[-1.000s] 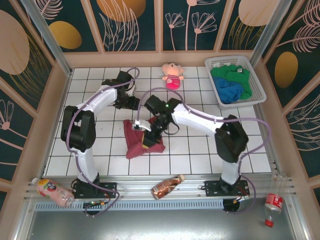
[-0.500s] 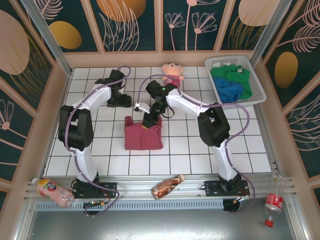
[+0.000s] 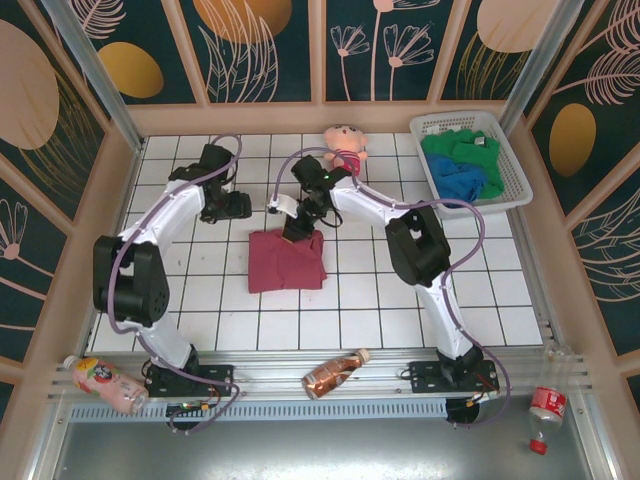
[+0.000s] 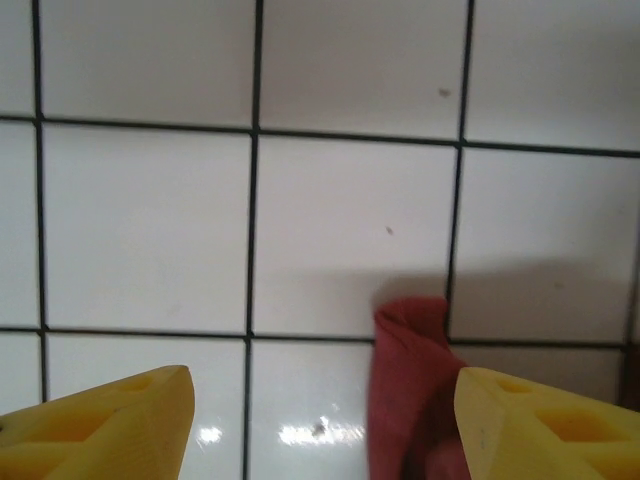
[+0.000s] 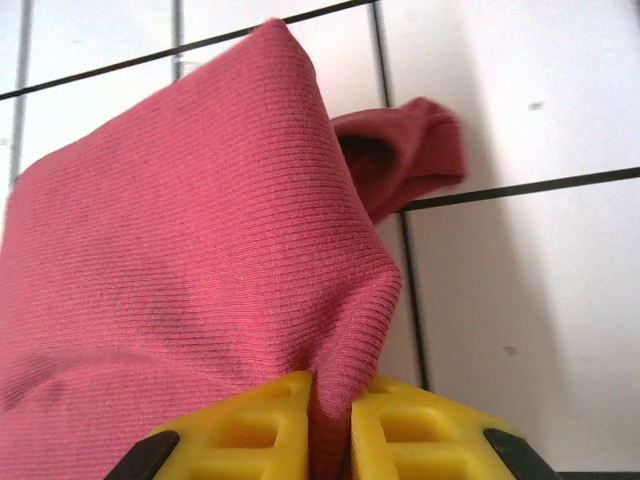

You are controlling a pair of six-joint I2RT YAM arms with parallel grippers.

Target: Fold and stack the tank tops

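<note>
The maroon tank top (image 3: 287, 264) lies folded on the white tiles mid-table. My right gripper (image 3: 296, 228) sits at its far edge, and the right wrist view shows the gripper (image 5: 330, 400) shut on a pinched ridge of the maroon cloth (image 5: 200, 240). My left gripper (image 3: 240, 207) hovers just left of that edge, open. In the left wrist view this gripper (image 4: 320, 430) has nothing between its fingers, with a maroon corner (image 4: 410, 390) beside the right finger. The green tank top (image 3: 448, 148) and the blue tank top (image 3: 462, 181) lie in the basket.
The white basket (image 3: 516, 170) stands at the back right. A pink plush doll (image 3: 345, 148) sits at the back, just behind the right arm. Bottles lie along the front rail: one brown (image 3: 335, 373), one at the left (image 3: 100, 383), one at the right (image 3: 545, 408).
My right gripper has carried the maroon cloth's edge towards the back, and the top has gone from a bunched heap to a flatter fold. The left gripper has drawn back to the left.
</note>
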